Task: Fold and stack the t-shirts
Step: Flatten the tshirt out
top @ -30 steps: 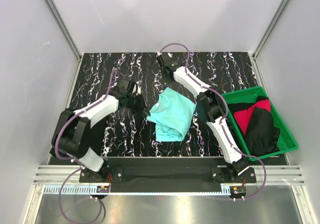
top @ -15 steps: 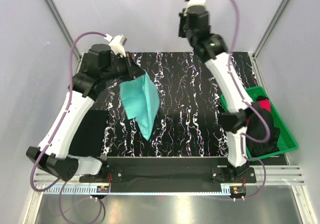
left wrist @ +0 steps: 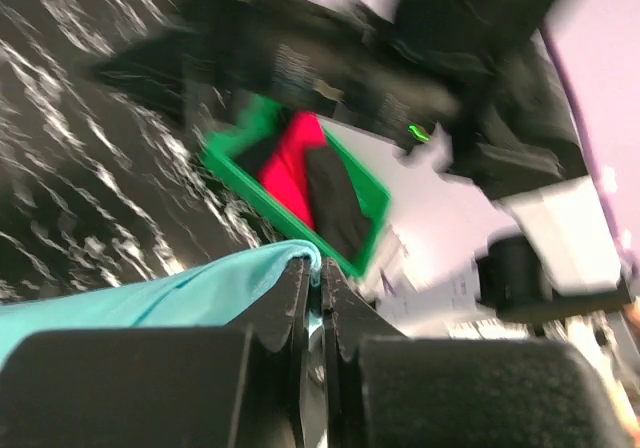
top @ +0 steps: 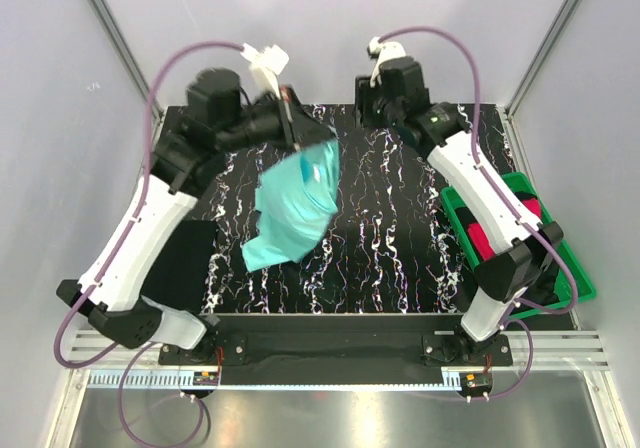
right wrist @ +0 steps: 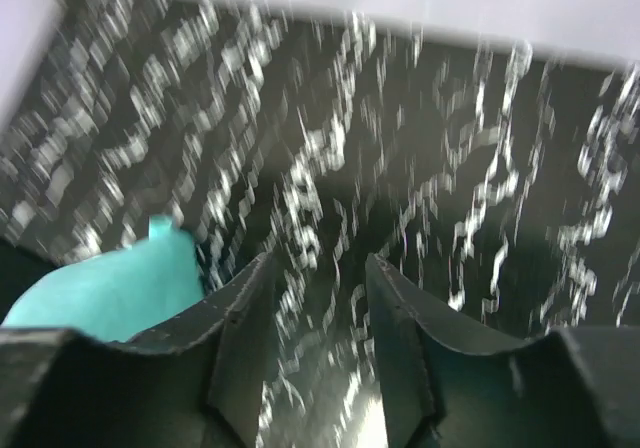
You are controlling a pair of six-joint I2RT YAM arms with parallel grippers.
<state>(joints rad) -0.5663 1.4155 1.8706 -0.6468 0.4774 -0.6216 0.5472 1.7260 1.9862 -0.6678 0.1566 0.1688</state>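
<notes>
While left gripper (left wrist: 318, 273) lifts the turquoise t-shirt (top: 295, 203), right gripper (right wrist: 318, 260) has risen.

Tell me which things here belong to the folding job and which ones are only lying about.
Job: turquoise t-shirt, hanging from the shut left gripper; red-pink t-shirt and black t-shirt, both in the green tray; open right gripper.
Lying about: green tray; marbled mat.

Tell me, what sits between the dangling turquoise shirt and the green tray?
Nothing but bare marbled mat between the turquoise shirt and green tray, per the top external view.
</notes>
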